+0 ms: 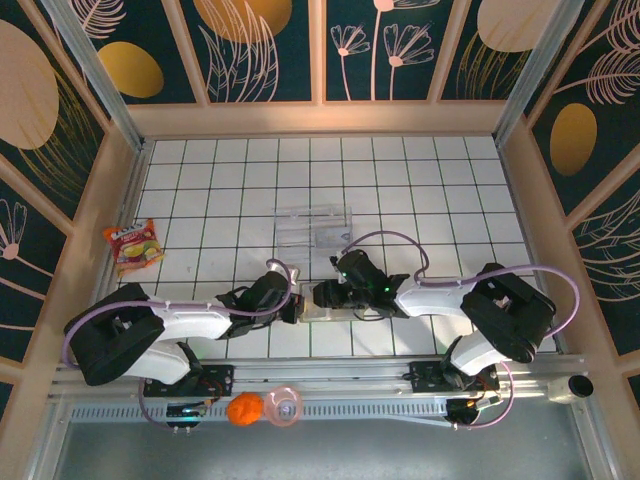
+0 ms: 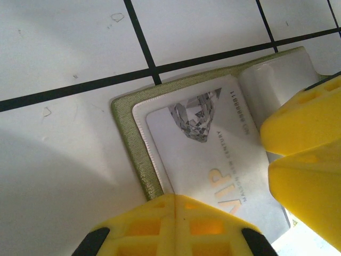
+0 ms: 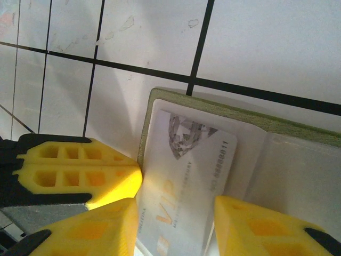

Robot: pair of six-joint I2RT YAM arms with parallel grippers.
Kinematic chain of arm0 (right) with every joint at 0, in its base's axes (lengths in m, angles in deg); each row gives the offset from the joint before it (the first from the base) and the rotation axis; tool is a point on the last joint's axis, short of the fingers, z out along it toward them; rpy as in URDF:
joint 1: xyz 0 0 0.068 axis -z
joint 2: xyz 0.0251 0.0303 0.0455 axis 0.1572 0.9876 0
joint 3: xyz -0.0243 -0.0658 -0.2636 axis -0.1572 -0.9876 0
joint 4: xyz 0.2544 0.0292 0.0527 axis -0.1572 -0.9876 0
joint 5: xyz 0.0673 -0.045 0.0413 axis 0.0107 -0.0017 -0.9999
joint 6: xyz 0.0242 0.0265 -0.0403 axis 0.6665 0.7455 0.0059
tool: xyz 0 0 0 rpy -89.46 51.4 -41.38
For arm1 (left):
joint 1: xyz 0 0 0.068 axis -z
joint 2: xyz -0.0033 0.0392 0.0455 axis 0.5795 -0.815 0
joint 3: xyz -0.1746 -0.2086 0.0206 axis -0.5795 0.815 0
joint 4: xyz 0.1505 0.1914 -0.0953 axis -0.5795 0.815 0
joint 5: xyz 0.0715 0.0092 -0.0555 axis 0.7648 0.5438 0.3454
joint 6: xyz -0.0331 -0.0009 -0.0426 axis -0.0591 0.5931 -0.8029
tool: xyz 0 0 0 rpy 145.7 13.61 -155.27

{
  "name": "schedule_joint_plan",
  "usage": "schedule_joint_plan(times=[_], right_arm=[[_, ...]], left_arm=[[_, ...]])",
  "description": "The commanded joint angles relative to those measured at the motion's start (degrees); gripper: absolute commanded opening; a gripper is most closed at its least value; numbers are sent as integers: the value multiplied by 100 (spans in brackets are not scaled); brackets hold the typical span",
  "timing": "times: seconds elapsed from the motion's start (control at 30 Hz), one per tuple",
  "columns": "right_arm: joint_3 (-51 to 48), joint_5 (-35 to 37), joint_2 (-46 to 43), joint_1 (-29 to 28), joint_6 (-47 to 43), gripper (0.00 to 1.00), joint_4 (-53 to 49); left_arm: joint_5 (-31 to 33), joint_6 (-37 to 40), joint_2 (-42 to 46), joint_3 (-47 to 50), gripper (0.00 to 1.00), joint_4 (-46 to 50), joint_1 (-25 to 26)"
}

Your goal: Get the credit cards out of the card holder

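Right gripper [image 3: 178, 205] has its jaws partly apart, tips down either side of the credit card [image 2: 213, 160]. Nothing is lifted, and I can't tell if the pads bite yet. Left gripper [image 2: 176, 205] is shut and empty, tips at the card holder [image 2: 130, 144] edge, prob. pinning it. The holder lies open and flat btwn both grippers. The card sits face up on its inner panel next to the left gripper; how far it's tucked is unclear.

Card looks thin, stiff, v. light and glossy, so slippery, and it lies flush w/ no edge to pinch from above. Best bet is to slide it out, then nip a free short edge. Holder looks soft and light, so it'll drag along unless held down.
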Motion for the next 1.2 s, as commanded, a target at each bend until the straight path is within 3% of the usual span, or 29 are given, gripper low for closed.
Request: schedule_joint_plan(times=[0.0, 0.3, 0.5, 0.7, 0.93, 1.13, 1.17], right_arm=[[166, -28, 130, 15, 45, 42, 53], [351, 40, 318, -79, 59, 42, -203], [797, 1314, 491, -369, -68, 42, -1470], [816, 1904, 384, -510, 15, 42, -1829], [924, 1882, 178, -661, -195, 44, -1730], [820, 1832, -446, -725, -317, 44, -1602], [795, 1853, -557, -718, -317, 44, -1648]], left_arm=[[-97, -56, 32, 78, 0, -144, -28], [-143, -61, -5, 104, 0, -200, -35], [-71, -77, 37, 114, 0, -145, -29], [-74, -95, -26, 185, 0, -196, -36], [-55, -72, 56, 186, 0, -128, -61], [100, 18, 757, 20, 0, 311, -54], [134, 26, 918, -26, 5, 428, -52]])
